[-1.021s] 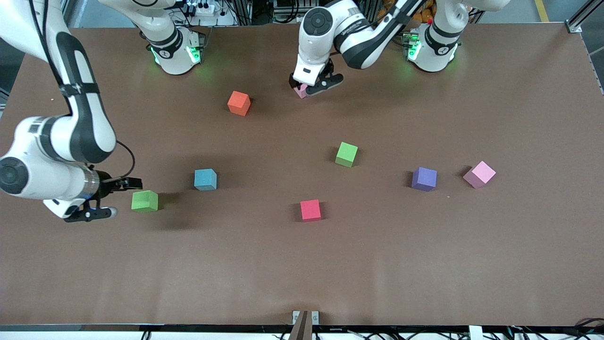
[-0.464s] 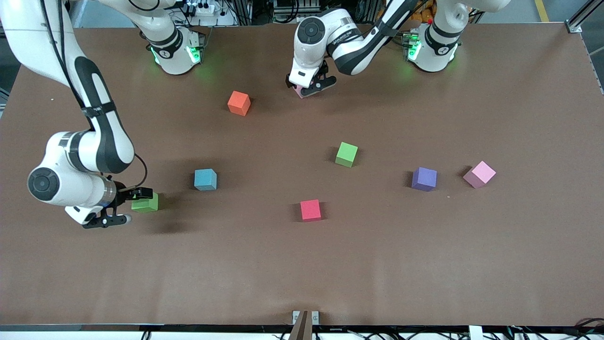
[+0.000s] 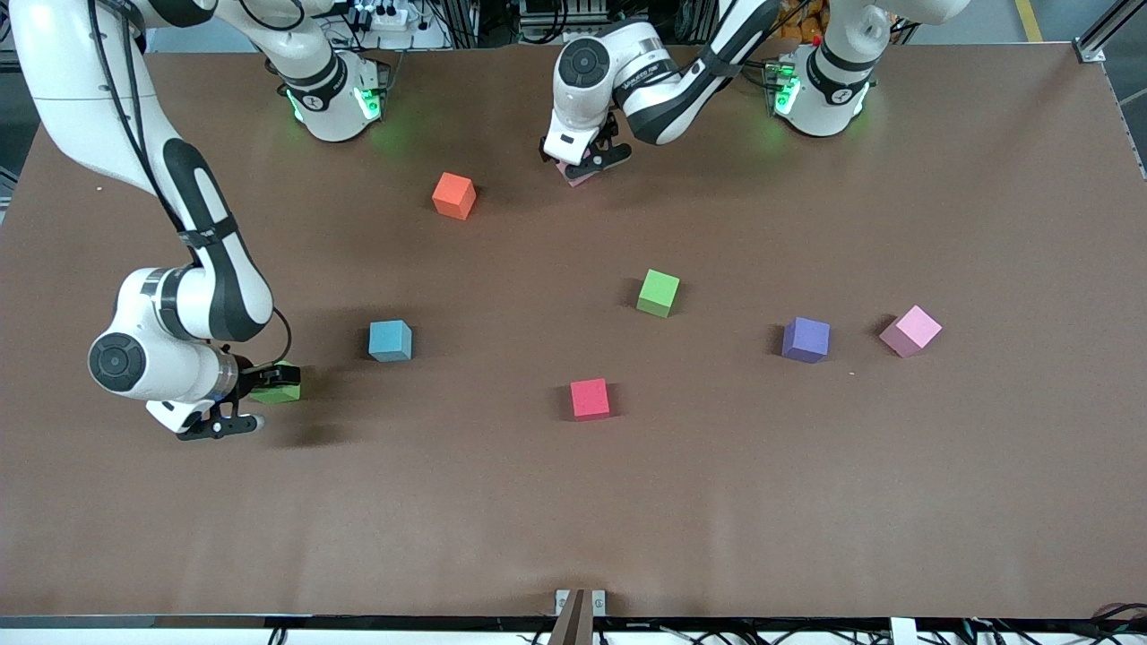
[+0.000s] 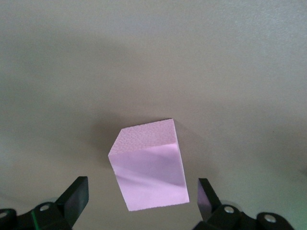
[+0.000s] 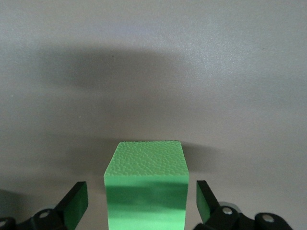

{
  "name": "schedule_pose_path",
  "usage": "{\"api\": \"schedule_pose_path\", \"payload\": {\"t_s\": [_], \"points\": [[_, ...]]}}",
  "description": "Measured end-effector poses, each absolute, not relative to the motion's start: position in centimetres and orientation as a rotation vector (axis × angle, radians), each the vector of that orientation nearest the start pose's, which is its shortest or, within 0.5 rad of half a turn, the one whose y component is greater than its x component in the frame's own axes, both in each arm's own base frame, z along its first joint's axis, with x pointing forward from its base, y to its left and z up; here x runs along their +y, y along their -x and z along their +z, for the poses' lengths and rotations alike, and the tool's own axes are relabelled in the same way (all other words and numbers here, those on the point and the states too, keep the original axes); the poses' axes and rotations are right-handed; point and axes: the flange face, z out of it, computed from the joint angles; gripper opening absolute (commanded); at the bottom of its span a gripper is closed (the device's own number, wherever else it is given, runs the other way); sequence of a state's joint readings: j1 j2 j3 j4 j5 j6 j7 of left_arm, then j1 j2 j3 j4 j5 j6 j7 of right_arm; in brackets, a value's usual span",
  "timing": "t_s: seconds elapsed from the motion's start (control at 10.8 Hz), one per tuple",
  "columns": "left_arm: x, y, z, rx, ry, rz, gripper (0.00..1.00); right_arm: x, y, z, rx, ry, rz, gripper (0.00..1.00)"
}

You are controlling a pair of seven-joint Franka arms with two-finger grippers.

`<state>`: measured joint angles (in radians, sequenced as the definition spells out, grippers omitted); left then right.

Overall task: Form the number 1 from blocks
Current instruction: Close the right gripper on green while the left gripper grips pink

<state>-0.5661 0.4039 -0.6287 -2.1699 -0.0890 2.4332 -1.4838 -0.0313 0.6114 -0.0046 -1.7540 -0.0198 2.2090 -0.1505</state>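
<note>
**Operator:** Checking both hands. What does the next move turn on?

**Me:** For my right gripper (image 3: 240, 399), it turns on the green block (image 5: 145, 188) lying squarely between my spread fingers (image 5: 74, 202), faces parallel to the pads, with a gap on each side. Nothing is pinched. That block sits on the table (image 3: 806, 502), toward the right arm's end from the red block (image 3: 590, 399).

**Operator:** And the other hand?

**Me:** My left gripper (image 3: 582, 163) is spread around a pink block (image 4: 149, 172) that is turned at an angle to the pads, so I judge closing would rotate it first. Relative to the red block, it lies farther from the front camera, near the bases.

**Operator:** Remaining blocks?

**Me:** All single, none touching: orange block (image 3: 453, 195), second green block (image 3: 659, 293), blue block (image 3: 390, 340), purple block (image 3: 806, 339), second pink block (image 3: 911, 330).

**Operator:** Containers?

**Me:** None visible. By my estimate, no part of the numeral is formed.
</note>
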Motion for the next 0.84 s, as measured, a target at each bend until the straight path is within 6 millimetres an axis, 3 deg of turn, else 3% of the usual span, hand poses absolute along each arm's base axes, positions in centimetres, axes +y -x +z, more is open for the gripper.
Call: {"api": "schedule_pose_path", "payload": {"t_s": [0.09,0.19,0.28,0.46,0.56,0.74,0.84], "points": [[-51.8,-20.5,23.1,-0.611,3.045,0.472,1.0,-2.5,-64.6,20.5,-0.198,3.128,0.256,1.0],[-51.7,-20.7,22.6,-0.622,3.044,0.477,1.0,-2.8,-64.5,20.2,-0.191,3.126,0.265,0.47],[-51.7,-20.8,22.2,-0.629,3.041,0.482,1.0,-3.1,-64.4,19.9,-0.188,3.125,0.272,0.05],[-51.7,-20.8,21.5,-0.637,3.04,0.488,1.0,-3.2,-64.3,19.6,-0.191,3.122,0.284,0.08],[-51.7,-20.6,21.2,-0.632,3.037,0.494,0.7,-3.1,-64.3,19.7,-0.193,3.121,0.289,0.09],[-51.8,-19.9,20.6,-0.618,3.029,0.505,0.19,-2.7,-64.3,19.8,-0.206,3.117,0.295,0.1],[-51.9,-19.6,20.5,-0.607,3.028,0.507,0.0,-2.1,-64.3,19.9,-0.22,3.11,0.308,0.1]]}}
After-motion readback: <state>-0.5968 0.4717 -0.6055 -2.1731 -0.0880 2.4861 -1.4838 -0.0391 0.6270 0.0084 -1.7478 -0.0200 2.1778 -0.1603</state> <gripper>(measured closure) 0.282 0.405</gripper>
